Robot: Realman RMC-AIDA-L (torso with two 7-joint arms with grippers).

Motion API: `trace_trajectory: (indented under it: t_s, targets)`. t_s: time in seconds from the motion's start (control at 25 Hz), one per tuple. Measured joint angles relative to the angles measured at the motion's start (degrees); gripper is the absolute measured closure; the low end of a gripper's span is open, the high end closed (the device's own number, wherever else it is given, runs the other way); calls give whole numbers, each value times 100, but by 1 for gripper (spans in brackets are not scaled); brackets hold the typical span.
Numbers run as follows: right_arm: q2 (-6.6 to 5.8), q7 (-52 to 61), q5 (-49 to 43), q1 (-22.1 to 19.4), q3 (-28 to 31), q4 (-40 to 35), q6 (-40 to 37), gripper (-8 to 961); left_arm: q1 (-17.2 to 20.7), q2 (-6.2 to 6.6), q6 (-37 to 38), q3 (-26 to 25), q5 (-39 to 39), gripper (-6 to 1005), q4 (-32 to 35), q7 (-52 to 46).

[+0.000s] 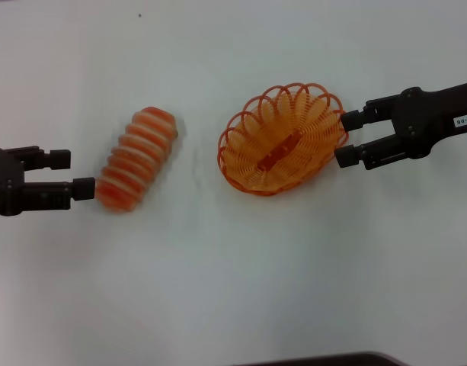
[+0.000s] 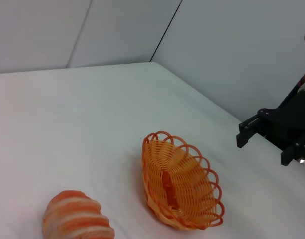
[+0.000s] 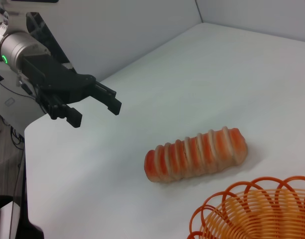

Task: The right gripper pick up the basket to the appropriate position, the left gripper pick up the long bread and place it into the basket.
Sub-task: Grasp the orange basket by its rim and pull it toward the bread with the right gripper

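basket point(image 1: 283, 141) – right claw point(image 1: 347, 139) open near its rim | long bread point(image 1: 136, 158) – left claw point(image 1: 76, 174) open, empty, beside its end

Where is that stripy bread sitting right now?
In the head view, the long bread lies on the white table, left of the basket and apart from it, with the open left end effector at its near end.

On the table point(image 1: 241, 282), the long bread point(image 1: 136, 158) lies to the left and the basket point(image 1: 283, 139) to the right, apart from each other with bare surface between them. The bread lies slanted, its nearer end toward the left. The left gripper point(image 1: 75, 174) sits just left of the bread's nearer end. The right gripper point(image 1: 347, 139) sits near the basket's right rim, one finger behind and one nearer.
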Motion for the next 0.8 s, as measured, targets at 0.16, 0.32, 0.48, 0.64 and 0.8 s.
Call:
trace_trajectory:
  t_s: [0.16,0.32,0.48,0.64,0.8]
  targets:
    - [0,0,2,2,-3,0,1,101,-2,-3,0,1,0,137,0,-1]
    - [0,0,3,4,-5,0,1,102,-4,-2,3,1,0,137,0,-1]
    - [1,3,3,-1,-5,-1,1,102,-4,-2,8,1,0,137,0,-1]
    - [-16,345,65,74,199,-134,15,103,-14,-8,9,1,0,137,0,-2]
    - [-160,1219,456,376,800,-291,16,103,-37,-1,16,1,5,137,-8,-1]
